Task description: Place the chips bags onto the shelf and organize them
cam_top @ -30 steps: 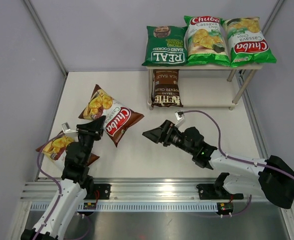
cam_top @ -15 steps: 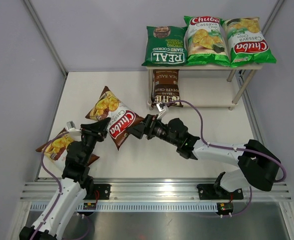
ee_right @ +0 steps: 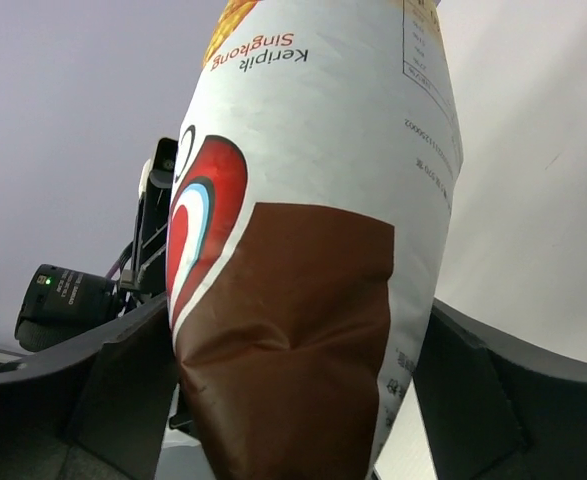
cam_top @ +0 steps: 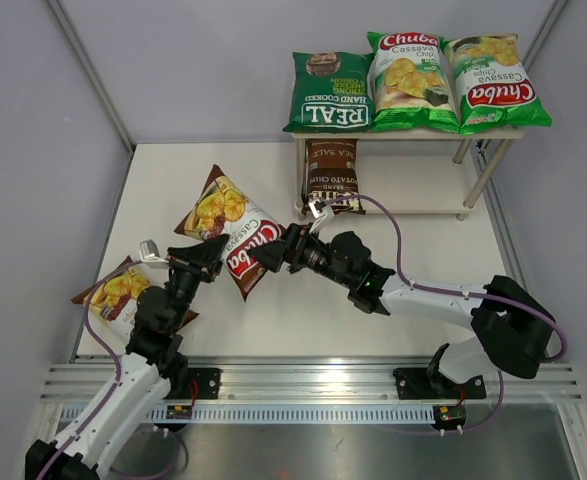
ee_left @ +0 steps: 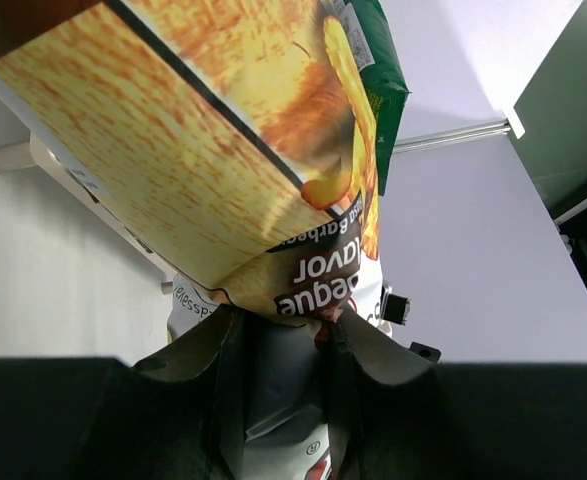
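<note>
My left gripper [cam_top: 216, 254] is shut on the lower edge of a brown-red Chuba bag [cam_top: 235, 228] and holds it tilted above the table; its fingers pinch the bag's seam in the left wrist view [ee_left: 283, 330]. My right gripper [cam_top: 265, 257] is open, its jaws standing wide on either side of the same bag's end [ee_right: 303, 300]. A second brown-red Chuba bag [cam_top: 113, 293] lies flat by the left arm. The shelf [cam_top: 423, 195] holds the dark green REAL bag [cam_top: 328, 92] and two light green Chuba bags [cam_top: 410, 75] [cam_top: 493, 82] on top. The dark brown Kettle bag [cam_top: 331, 175] lies on the lower tier.
The lower tier to the right of the Kettle bag shows bare board. White walls close in the table on the left, back and right. A metal rail [cam_top: 303, 380] runs along the near edge by the arm bases.
My left gripper has carried the brown-red bag up and to the right. My right arm has swung left from mid-table until its open jaws straddle the bag's end.
</note>
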Robot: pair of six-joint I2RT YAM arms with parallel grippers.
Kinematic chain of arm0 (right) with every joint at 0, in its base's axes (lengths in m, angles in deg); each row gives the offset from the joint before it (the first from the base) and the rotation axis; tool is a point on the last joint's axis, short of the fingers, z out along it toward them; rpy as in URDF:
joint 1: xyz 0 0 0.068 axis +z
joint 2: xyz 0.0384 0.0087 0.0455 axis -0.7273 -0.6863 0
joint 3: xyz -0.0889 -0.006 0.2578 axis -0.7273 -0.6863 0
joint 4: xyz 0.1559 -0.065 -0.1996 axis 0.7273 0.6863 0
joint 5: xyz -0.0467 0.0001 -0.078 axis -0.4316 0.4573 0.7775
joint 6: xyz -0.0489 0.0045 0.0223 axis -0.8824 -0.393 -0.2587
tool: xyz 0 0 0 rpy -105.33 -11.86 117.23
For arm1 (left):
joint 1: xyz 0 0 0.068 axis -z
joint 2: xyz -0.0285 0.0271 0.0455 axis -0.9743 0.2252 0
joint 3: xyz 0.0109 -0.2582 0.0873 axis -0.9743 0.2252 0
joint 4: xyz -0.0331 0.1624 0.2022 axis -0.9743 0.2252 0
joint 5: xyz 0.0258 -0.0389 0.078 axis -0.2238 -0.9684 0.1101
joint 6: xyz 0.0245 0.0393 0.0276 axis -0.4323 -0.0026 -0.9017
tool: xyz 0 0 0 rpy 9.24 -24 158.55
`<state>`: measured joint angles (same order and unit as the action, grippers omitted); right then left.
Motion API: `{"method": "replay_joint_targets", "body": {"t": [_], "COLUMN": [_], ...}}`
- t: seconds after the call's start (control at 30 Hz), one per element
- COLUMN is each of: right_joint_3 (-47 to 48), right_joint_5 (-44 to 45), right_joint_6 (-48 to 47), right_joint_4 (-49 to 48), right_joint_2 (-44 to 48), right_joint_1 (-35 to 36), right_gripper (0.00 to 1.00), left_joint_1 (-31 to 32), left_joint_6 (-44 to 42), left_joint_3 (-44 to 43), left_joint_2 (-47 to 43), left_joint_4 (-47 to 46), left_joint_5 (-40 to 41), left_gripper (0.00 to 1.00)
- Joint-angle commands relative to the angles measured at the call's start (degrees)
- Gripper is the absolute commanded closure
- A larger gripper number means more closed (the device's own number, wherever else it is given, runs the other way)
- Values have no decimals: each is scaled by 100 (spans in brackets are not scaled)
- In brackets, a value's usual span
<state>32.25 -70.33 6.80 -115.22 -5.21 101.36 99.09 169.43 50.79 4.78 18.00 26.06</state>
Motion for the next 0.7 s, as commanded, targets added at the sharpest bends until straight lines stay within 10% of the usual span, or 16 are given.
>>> {"method": "replay_joint_targets", "body": {"t": [0.0, 0.17, 0.37, 0.47, 0.67], "right_joint_3": [121, -282, -617, -863, -1538], "right_joint_5": [356, 146, -188, -13, 418], "right_joint_6": [-250, -461, -936, -936, -918], "right_joint_4": [-352, -1151, -1433, -1293, -687], "right_joint_2": [36, 159, 589, 914, 1845], "right_joint_1": [41, 41, 41, 32, 23], "right_gripper": [13, 49, 66, 70, 76], "left_joint_1": [390, 435, 435, 435, 426], "left_joint_6": [-180, -505, -1041, -1585, -2474], "left_joint_3": [5, 128, -20, -441, -1312], "left_joint_2": [-150, -318, -634, -994, -1732], "left_joint_4": [-839, -1120, -753, 887, 3404], "left_joint_5": [-383, -418, -523, -147, 1198], "left_gripper": [78, 65, 19, 1, 1]}}
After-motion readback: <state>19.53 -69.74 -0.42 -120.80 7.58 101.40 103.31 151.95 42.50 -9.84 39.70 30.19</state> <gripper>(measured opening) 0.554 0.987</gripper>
